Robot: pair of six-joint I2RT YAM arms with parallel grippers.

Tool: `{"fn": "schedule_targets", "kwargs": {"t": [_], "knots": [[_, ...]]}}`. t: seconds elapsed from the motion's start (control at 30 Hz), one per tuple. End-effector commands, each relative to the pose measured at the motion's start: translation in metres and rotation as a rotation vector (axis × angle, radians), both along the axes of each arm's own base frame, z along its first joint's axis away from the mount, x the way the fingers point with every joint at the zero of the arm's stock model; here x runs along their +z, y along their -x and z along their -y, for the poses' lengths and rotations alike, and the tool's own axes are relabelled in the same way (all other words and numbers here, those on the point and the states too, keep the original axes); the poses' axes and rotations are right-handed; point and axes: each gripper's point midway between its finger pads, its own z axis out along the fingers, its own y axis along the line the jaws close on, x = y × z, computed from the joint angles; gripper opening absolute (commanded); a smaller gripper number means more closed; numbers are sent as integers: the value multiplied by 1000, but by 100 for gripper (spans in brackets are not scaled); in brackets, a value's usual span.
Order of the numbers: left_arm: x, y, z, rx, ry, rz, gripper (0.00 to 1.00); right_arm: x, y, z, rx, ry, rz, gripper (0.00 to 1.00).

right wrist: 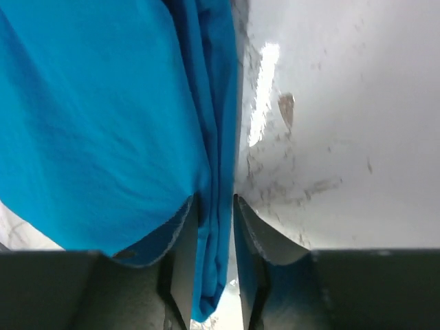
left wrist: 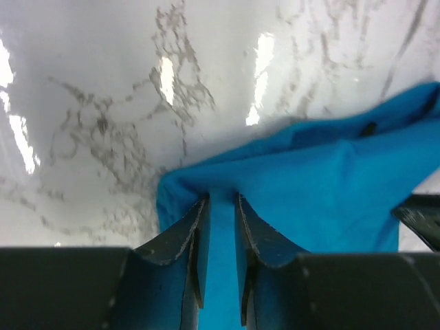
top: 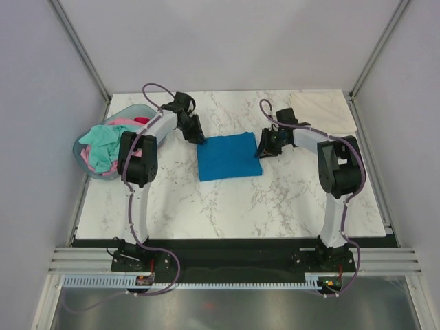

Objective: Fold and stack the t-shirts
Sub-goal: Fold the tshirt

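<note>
The blue t-shirt (top: 229, 157) lies folded into a rough square in the middle of the desk (top: 289, 199), flat, with its far edge between the two arms. We see the left pincer (top: 200, 138) at its far left corner and the right pincer (top: 262, 150) at its far right edge. In each wrist view a ridge of blue cloth runs between the fingers, which stand a little apart. Neither pincer is clenched on that cloth.

We judge that the risk lies in the parting. If a pincer lifts away with cloth caught between its fingers, it would drag the corner up and undo the fold. On the left the cloth bunches in front of the fingertips, so a snag there seems possible. If only one side comes free, the square could twist on the smooth marble. A raised ridge left in the fold may also make a lopsided layer for stacking.

Further out, the cream t-shirt (top: 322, 110) lies folded at the far right corner of the desk, well apart from the blue one, and we take it for the start of the stack. The right arm stands between the two. At the left edge the basket (top: 78, 152) holds a heap: a mint green t-shirt (top: 103, 141) on top, with a pink t-shirt (top: 122, 122) and a red t-shirt (top: 142, 121) behind it, just beside the left arm.
</note>
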Motion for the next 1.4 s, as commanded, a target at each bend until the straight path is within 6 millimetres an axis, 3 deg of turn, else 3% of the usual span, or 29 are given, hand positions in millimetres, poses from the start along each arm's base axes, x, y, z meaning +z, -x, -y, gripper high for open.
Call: {"fn": "schedule_targets", "kwargs": {"t": [0.0,0.1,0.2,0.23,0.27,0.37,0.4,0.47,0.5,0.57,0.6,0.67,0.7,0.77,0.87,0.9,1.0,1.1,1.17,1.23,1.37], "knots": [[-6,-22,7,-26,17,31,28,15,4,10,-17,41,77,31],[17,-30,12,-40,44,71,29,23,12,8,-32,11,79,23],[53,-26,9,-42,42,129,30,41,13,9,-50,-6,104,25],[59,-21,7,-45,39,131,31,49,14,7,-51,-17,113,30],[84,-16,7,-49,47,172,32,61,16,7,-55,-22,125,33],[99,8,8,-69,51,172,33,82,23,2,-40,-34,146,38],[119,20,14,-90,75,200,33,87,26,-6,-22,-45,155,38],[113,44,20,-115,87,161,33,94,33,-20,16,-80,154,35],[110,62,29,-146,116,142,34,96,37,-31,45,-95,158,27],[104,79,42,-165,174,109,34,95,41,-49,93,-151,142,16],[88,101,52,-195,207,50,34,93,44,-56,112,-169,135,11],[83,108,62,-197,241,60,34,90,46,-66,143,-222,131,5],[65,121,64,-201,230,17,34,78,52,-65,141,-220,107,5],[47,129,66,-197,220,-16,33,59,54,-60,138,-187,96,4],[10,138,52,-141,116,-65,33,16,72,-42,122,-101,43,5],[-3,144,46,-119,87,-93,33,10,75,-40,124,-94,36,5],[-16,145,34,-84,28,-109,33,3,81,-35,116,-75,31,5],[1,141,33,-78,23,-79,33,16,80,-33,108,-72,62,5],[18,137,37,-86,42,-46,33,36,79,-36,112,-100,88,5],[46,130,42,-90,77,5,33,60,75,-47,123,-166,109,5],[68,121,50,-92,142,22,33,95,60,-78,155,-278,153,6]]}}
